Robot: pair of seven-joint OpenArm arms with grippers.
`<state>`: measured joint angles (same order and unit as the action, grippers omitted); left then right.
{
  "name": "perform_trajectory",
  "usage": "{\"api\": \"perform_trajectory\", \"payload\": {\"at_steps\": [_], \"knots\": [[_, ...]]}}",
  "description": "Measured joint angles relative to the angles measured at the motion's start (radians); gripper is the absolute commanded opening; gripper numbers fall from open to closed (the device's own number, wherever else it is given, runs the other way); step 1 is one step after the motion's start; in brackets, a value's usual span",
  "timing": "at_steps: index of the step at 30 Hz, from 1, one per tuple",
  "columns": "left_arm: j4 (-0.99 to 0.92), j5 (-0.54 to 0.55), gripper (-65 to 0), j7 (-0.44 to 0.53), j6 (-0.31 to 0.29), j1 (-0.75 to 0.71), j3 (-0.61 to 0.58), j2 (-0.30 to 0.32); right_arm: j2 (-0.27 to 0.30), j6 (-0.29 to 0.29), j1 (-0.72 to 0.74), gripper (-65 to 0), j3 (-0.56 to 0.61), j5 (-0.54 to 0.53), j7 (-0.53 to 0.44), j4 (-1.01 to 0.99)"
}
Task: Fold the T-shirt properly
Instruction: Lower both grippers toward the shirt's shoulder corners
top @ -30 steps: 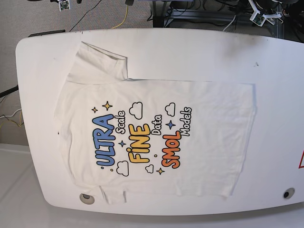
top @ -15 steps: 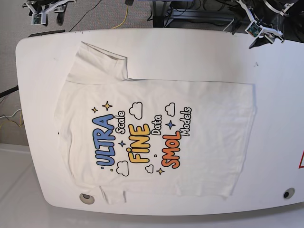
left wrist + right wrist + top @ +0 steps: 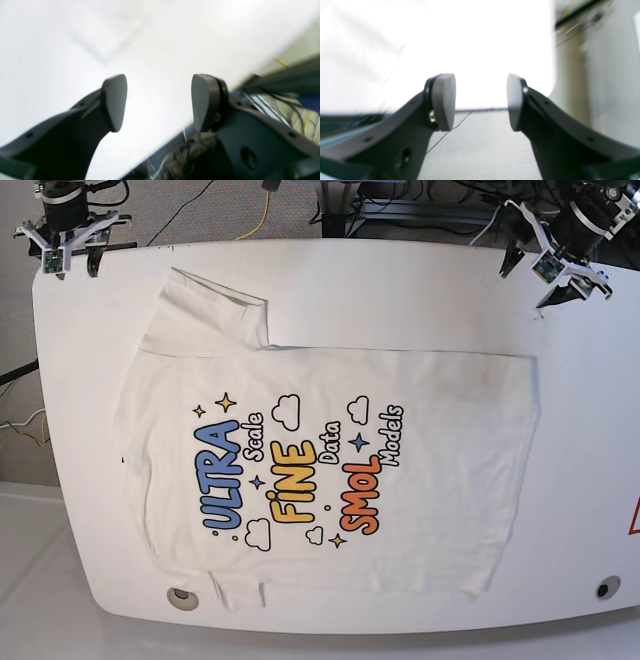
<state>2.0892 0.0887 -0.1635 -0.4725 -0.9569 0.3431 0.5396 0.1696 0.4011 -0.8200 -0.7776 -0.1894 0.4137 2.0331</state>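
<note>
The T-shirt (image 3: pixel 330 470) lies flat on the white table (image 3: pixel 420 290) with its printed side up, collar to the left and hem to the right. One sleeve (image 3: pixel 210 310) spreads toward the far left corner. My left gripper (image 3: pixel 530 280) hovers over the far right of the table, past the hem corner, open and empty. My right gripper (image 3: pixel 70 260) hangs at the far left corner, beyond the sleeve, also open and empty. In the left wrist view the left gripper (image 3: pixel 158 102) shows only blurred table between its pads. The right gripper (image 3: pixel 480 102) straddles the table edge.
Two round grommets (image 3: pixel 181 597) (image 3: pixel 607 587) sit near the table's front edge. A red-edged sticker (image 3: pixel 634 520) shows at the right border. Cables and a dark frame (image 3: pixel 400 205) lie on the floor behind the table.
Both arms have moved into the base view at the far corners, the left one further in over the table. The T-shirt has not moved.
</note>
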Motion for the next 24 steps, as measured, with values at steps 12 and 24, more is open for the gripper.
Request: {"api": "perform_trajectory", "payload": {"at_steps": [12, 24], "knots": [[-0.033, 0.01, -26.6, 0.018, -0.03, 0.131, -0.005, 0.043, 0.027, 0.007, 0.158, -35.0, -0.114, -0.097, 0.098, -0.023], [-0.009, 0.026, -29.5, -0.058, -0.029, 0.165, -0.001, 0.04, 0.103, 0.111, 0.172, -35.2, -0.042, -0.077, 0.035, -0.204]]}}
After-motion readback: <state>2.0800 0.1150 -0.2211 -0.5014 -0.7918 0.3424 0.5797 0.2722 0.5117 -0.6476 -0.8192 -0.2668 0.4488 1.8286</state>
